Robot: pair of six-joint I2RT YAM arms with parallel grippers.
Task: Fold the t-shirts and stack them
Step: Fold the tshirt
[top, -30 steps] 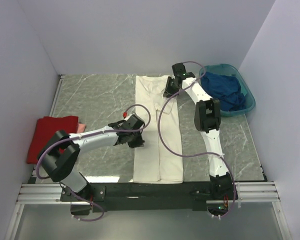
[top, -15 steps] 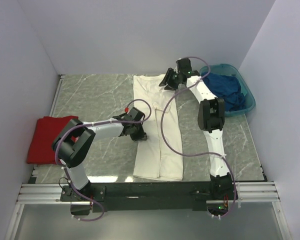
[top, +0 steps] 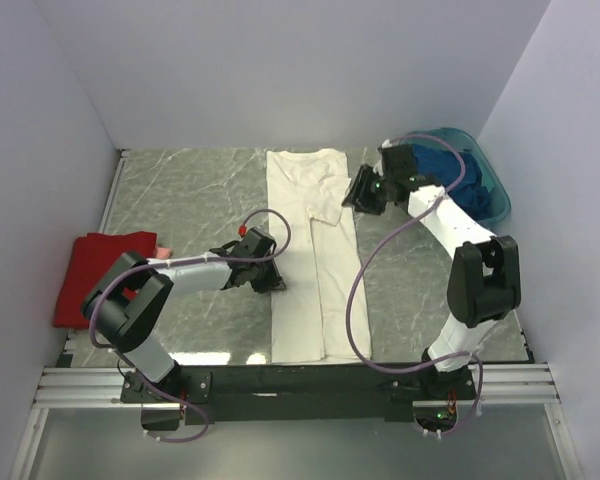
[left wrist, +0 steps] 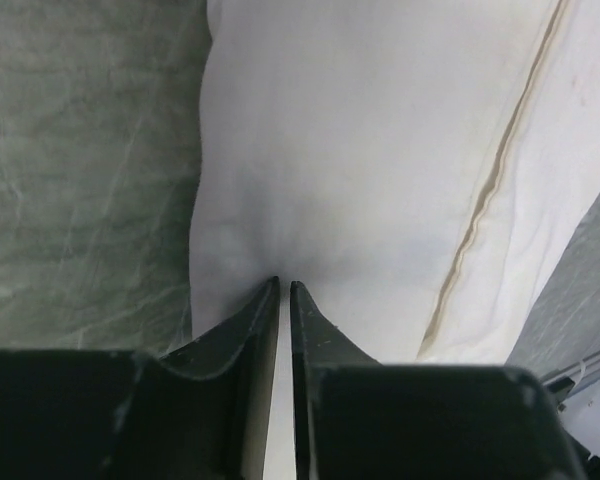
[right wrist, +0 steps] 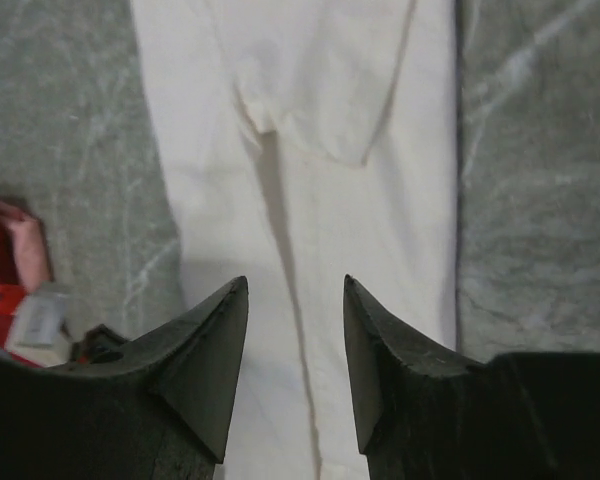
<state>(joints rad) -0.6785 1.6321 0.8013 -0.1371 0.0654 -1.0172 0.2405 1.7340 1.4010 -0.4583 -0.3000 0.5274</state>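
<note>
From above, the cream-white t-shirt (top: pixel 315 270) lies as a long narrow strip down the middle of the worktop (top: pixel 190 190), collar far and hem near, its sides apparently already turned in. The red t-shirt (top: pixel 100 275) lies folded at the left edge, probably as the base of the stack. The dark blue t-shirt (top: pixel 450 180) is heaped in the teal basin (top: pixel 498 205) at the far right, unfolded. The left fingers (top: pixel 272 282) sit low at the strip's left edge, and the right fingers (top: pixel 360 190) are raised just beside its right edge, near the collar end. The left wrist view shows those fingers (left wrist: pixel 263 320) pinched together on the cream cloth's folded edge, which lies smooth at their tips; this looks like a hold for tidying or lifting that side. In the right wrist view the fingers (right wrist: pixel 215 350) stand spread apart and hold nothing, above the folded-in sleeve, likely freed to find a corner for the crosswise fold.
</note>
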